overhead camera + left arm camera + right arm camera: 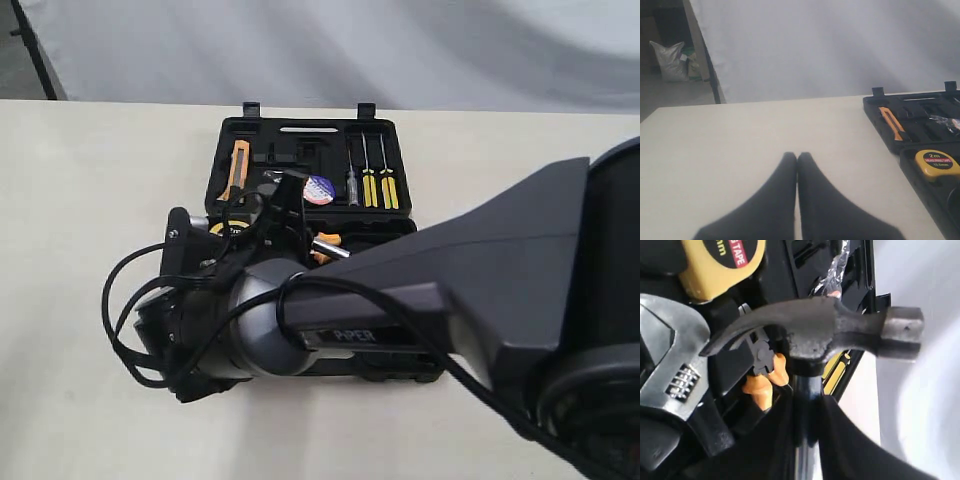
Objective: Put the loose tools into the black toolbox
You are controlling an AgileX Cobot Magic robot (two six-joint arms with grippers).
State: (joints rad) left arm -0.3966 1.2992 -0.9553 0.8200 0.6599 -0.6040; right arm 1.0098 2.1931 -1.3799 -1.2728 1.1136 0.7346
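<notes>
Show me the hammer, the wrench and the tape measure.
claw hammer (840,330), right wrist view, dark head
adjustable wrench (674,357), right wrist view, silver jaw
yellow tape measure (937,164), left wrist view, top face

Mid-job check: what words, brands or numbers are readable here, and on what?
"PIPER": on the right arm.
"2m": on the yellow tape measure; the line beneath is blurred.
"TAPE": on that tape measure, right wrist view; the rest is cut off.
Label on the tape roll: too small to read.
</notes>
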